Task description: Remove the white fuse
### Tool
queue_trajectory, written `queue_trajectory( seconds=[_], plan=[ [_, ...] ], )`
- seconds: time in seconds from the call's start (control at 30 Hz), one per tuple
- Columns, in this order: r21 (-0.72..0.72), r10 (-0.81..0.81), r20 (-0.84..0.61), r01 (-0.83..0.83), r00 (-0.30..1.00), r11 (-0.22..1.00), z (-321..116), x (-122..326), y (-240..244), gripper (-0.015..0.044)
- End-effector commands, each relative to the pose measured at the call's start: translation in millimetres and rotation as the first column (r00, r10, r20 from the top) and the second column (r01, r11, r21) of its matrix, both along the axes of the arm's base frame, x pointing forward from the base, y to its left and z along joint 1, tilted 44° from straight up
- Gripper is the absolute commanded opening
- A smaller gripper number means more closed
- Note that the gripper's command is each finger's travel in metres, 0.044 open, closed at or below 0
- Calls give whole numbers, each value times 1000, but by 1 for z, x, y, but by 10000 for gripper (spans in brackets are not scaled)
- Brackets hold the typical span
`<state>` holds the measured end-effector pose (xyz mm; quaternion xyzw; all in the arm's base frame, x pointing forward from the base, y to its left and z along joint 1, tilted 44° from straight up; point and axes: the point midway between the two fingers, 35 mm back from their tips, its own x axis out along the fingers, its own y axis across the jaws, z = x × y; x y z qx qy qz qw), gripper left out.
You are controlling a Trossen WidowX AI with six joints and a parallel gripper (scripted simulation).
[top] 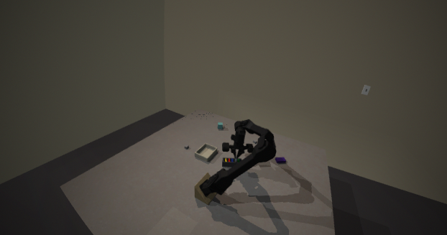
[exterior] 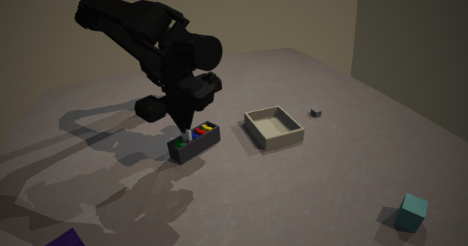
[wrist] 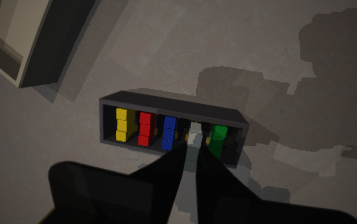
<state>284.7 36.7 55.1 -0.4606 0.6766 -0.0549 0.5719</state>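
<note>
White fuse (wrist: pixel 195 134) is pinched by nearly shut gripper (wrist: pixel 193 148); partly raised from fuse block (wrist: pixel 173 106), it seems. Carrying to tray (exterior: pixel 274 127) and release remain undone.

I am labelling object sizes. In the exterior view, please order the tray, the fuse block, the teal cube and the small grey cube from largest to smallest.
1. tray
2. fuse block
3. teal cube, though nearness to the camera enlarges it
4. small grey cube

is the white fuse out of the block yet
Partly out: the gripper is shut on the white fuse, raised above the other fuses, its lower end at the fuse block opening.
</note>
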Motion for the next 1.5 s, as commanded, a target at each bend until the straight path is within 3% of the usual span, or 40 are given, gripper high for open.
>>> queue_trajectory(
  seconds=[0.0,1.47],
  plan=[
    [4,-5,1,5,1000,1000,2,0,2,0],
    [7,-2,0,2,1000,1000,18,-1,36,0]
  ],
)
